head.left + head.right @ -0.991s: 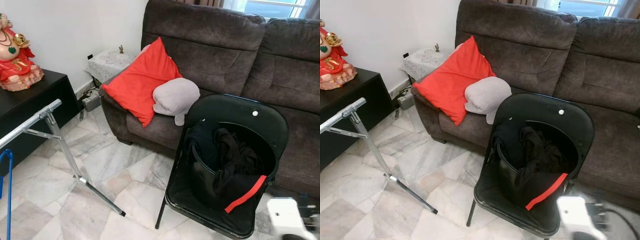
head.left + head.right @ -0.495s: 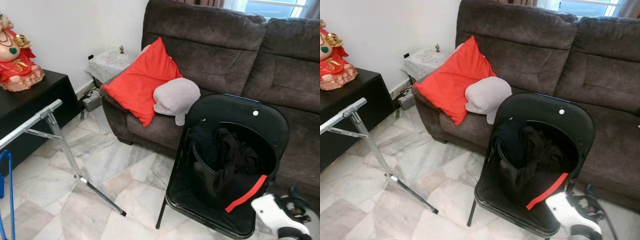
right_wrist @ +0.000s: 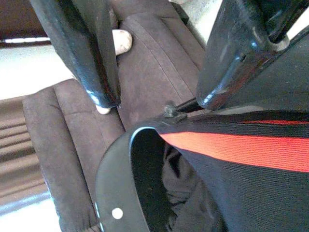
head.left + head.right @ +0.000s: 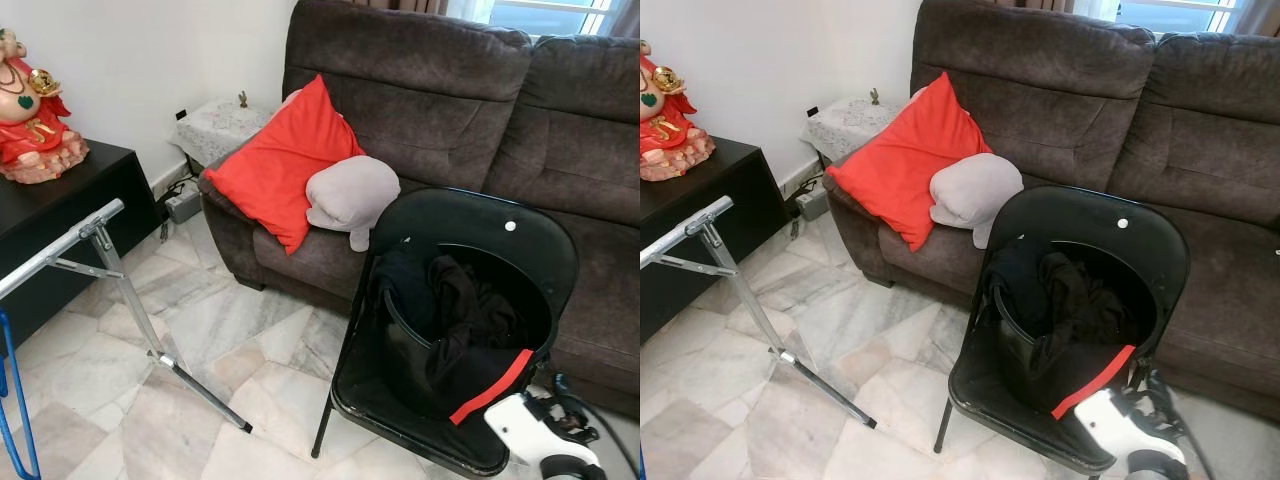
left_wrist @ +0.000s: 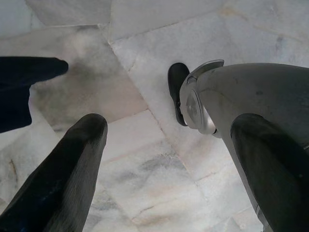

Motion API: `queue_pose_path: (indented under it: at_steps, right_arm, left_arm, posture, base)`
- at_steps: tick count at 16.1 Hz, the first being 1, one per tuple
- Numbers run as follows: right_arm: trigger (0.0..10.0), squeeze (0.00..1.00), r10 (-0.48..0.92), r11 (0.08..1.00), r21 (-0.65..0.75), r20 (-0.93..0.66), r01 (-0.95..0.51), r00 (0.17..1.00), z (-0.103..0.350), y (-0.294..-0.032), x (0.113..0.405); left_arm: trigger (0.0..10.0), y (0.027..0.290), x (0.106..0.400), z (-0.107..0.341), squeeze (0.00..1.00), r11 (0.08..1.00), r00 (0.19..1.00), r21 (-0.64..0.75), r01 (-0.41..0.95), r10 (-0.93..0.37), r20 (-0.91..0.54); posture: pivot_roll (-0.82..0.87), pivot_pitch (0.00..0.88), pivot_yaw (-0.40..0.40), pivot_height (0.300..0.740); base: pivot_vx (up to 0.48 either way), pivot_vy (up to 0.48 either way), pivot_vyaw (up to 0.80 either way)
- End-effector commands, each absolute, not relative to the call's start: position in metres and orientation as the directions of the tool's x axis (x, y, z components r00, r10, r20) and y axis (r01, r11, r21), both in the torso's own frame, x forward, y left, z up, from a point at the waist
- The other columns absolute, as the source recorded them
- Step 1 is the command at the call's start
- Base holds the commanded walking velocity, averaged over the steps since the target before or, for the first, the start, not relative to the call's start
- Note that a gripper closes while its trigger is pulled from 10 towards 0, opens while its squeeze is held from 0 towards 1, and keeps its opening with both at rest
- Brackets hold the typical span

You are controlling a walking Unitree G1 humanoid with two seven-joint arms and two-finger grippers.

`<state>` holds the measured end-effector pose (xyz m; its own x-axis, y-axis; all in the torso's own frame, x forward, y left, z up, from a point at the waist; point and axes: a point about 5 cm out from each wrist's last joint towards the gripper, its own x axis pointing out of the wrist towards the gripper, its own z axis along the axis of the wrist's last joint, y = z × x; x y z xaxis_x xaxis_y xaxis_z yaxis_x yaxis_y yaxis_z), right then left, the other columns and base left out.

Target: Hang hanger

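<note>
Clothing (image 4: 455, 320), black with a red stripe, is lying heaped in a black tub on the seat of a black folding chair (image 4: 530, 250) standing before a brown sofa (image 4: 450, 90) in the head views; a red cushion (image 4: 280, 160) and a grey pillow (image 4: 350, 192) are resting on the sofa. A metal rack leg (image 4: 120, 290) is slanting across the marble floor (image 4: 200, 330) at left. A blue hanger can be made out at the left edge.

Left wrist view: the left gripper (image 5: 164, 164) is hanging over the floor, fingers spread apart.

Right wrist view: the right gripper (image 3: 154, 82) is hovering just beside the chair's rim, fingers parted, holding nothing.
</note>
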<state>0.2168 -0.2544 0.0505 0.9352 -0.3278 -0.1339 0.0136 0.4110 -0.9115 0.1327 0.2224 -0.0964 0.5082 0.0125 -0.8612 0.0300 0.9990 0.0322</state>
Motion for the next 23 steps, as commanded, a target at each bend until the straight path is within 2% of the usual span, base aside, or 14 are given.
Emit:
queue_pose_path:
  at_steps: [1, 10, 13, 15, 17, 18, 19, 23]
  right_arm:
    - [10.0, 0.0, -0.302, 0.396, -0.918, -0.157, -0.026, 0.94, 0.046, -0.252, 0.214]
    - [10.0, 0.0, -0.292, 0.382, -0.92, -0.21, -0.087, 0.933, 0.038, -0.251, 0.215]
    - [10.0, 0.0, -0.275, 0.35, -0.933, -0.189, -0.086, 0.943, 0.042, -0.252, 0.221]
    - [10.0, 1.0, -0.261, 0.35, -0.933, -0.184, -0.085, 0.948, 0.043, -0.251, 0.223]
    - [10.0, 1.0, -0.248, 0.342, -0.935, -0.18, -0.088, 0.952, 0.044, -0.248, 0.226]
    - [10.0, 0.76, -0.243, 0.341, -0.935, -0.185, -0.094, 0.952, 0.044, -0.248, 0.226]
    - [10.0, 0.0, -0.239, 0.337, -0.936, -0.19, -0.102, 0.952, 0.043, -0.246, 0.226]
    - [10.0, 0.0, -0.217, 0.319, -0.939, -0.208, -0.132, 0.954, 0.04, -0.243, 0.225]
  left_arm:
    - [10.0, 0.225, 0.126, -0.098, 0.0, 0.998, 0.488, 0.042, 0.041, 0.017, -0.873]
    - [10.0, 0.225, 0.126, -0.098, 0.0, 0.998, 0.487, 0.04, 0.041, 0.015, -0.873]
    - [10.0, 0.225, 0.126, -0.098, 0.0, 0.998, 0.488, 0.04, 0.038, 0.017, -0.873]
    - [10.0, 0.225, 0.126, -0.098, 0.0, 0.998, 0.488, 0.041, 0.037, 0.017, -0.873]
    - [10.0, 0.225, 0.126, -0.098, 0.0, 0.999, 0.487, 0.04, 0.035, 0.018, -0.873]
    - [10.0, 0.225, 0.126, -0.098, 0.0, 0.999, 0.487, 0.041, 0.035, 0.018, -0.873]
    - [10.0, 0.225, 0.126, -0.098, 0.0, 0.999, 0.488, 0.04, 0.035, 0.019, -0.873]
    - [10.0, 0.225, 0.126, -0.098, 0.0, 0.999, 0.488, 0.041, 0.034, 0.019, -0.873]
  posture:
    - [-0.03, 0.072, 0.032, 0.74]
    - [-0.03, 0.061, 0.031, 0.74]
    - [-0.03, 0.068, 0.03, 0.74]
    - [-0.02, 0.071, 0.029, 0.74]
    - [-0.02, 0.073, 0.028, 0.74]
    - [-0.02, 0.074, 0.028, 0.74]
    - [-0.02, 0.076, 0.028, 0.74]
    - [-0.02, 0.078, 0.029, 0.74]
  base:
    - [0.0, 0.0, 0.0]
    - [0.0, 0.0, 0.0]
    - [0.0, 0.0, 0.0]
    - [0.0, 0.0, 0.0]
    - [0.0, 0.0, 0.0]
    - [0.0, 0.0, 0.0]
    - [0.0, 0.0, 0.0]
    - [0.0, 0.0, 0.0]
